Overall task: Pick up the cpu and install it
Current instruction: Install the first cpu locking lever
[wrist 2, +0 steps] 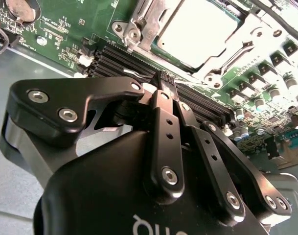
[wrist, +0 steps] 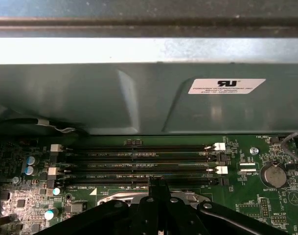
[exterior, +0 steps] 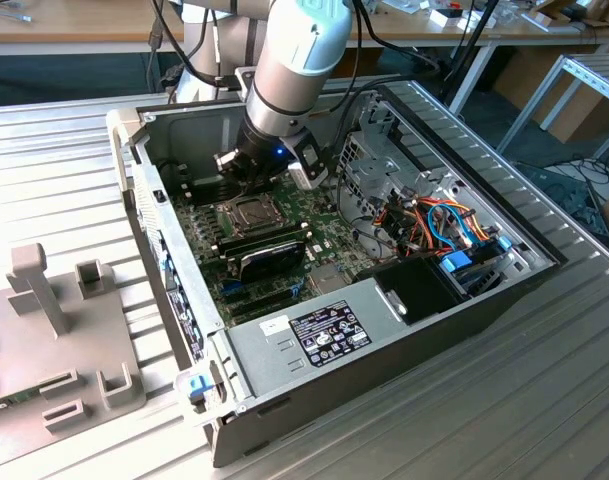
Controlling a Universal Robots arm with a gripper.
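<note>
The cpu (wrist 2: 197,27) shows its pale silver-grey top. It lies flat in the motherboard socket, with the hinged metal frame (wrist 2: 139,24) around its edges. In the exterior view the socket (exterior: 246,212) sits mid-board inside the open computer case. My gripper (wrist 2: 163,81) hovers just beside the socket, above the black memory slots (wrist: 144,164). Its two black fingers are pressed together at the tips with nothing between them. In the first wrist view the fingertips (wrist: 157,183) point at the edge of the slot rows. The gripper (exterior: 242,172) hangs low under the arm's wrist.
The grey case wall (wrist: 139,98) rises close behind the memory slots. A dark cooler block (exterior: 269,255) lies in front of the socket. The power supply (exterior: 324,330) and a drive cage with coloured cables (exterior: 434,225) stand at the exterior view's right. A grey fixture (exterior: 54,330) stands left.
</note>
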